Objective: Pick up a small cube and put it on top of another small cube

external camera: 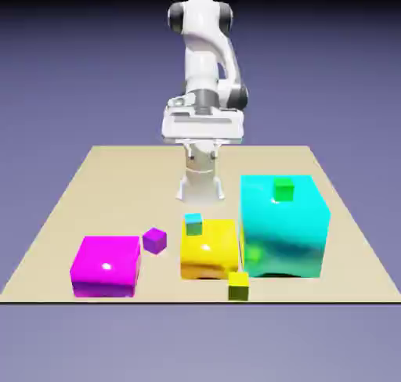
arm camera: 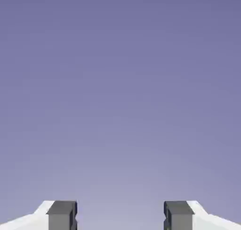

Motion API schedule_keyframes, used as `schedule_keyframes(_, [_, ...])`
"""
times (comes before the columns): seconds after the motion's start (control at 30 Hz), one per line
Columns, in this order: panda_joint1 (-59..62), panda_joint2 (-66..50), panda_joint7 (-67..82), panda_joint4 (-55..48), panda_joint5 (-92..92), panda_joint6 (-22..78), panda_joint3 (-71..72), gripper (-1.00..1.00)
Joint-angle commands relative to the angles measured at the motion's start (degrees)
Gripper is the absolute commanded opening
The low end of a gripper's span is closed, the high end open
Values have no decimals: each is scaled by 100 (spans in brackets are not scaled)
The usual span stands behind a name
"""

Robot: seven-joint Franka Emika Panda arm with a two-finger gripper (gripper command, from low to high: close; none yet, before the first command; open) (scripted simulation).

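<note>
Gripper: fingers well parted, nothing between. Small purple cube: on the table, at seven o'clock from the robot's base. Step: apparently pre-grasp; target uncertain. Next: choose a small cube, tilt downward, approach.

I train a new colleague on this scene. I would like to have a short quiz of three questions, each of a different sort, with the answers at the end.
1. What does the green cube rest on? a) the magenta block b) the big cyan block c) the yellow block
2. True or false: the gripper is holding a cube.
3. How many small cubes does the exterior view show?

Key: 1. b. 2. False; its jaws stand apart with nothing between them. 3. Four: the green cube, the purple cube, the small cyan cube and the small yellow cube.
</note>
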State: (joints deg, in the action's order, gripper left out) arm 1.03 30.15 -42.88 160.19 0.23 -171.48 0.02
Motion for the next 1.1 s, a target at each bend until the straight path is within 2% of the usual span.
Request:
schedule_keyframes(0.0, [142, -208, -35, -67, 19, 210, 1, 0])
schedule_keyframes(0.57, [2557, -3736, -624, -1203, 342, 3777, 24, 0])
schedule_keyframes(0.63, [2567, -3751, -627, -1208, 343, 3792, 24, 0])
schedule_keyframes(0.8, [2572, -4738, -555, -1027, 441, 2626, 85, 0])
schedule_keyframes(0.83, [2572, -4738, -555, -1027, 441, 2625, 85, -100])
schedule_keyframes(1.07, [2567, -3751, -627, -1208, 344, 3792, 24, -100])
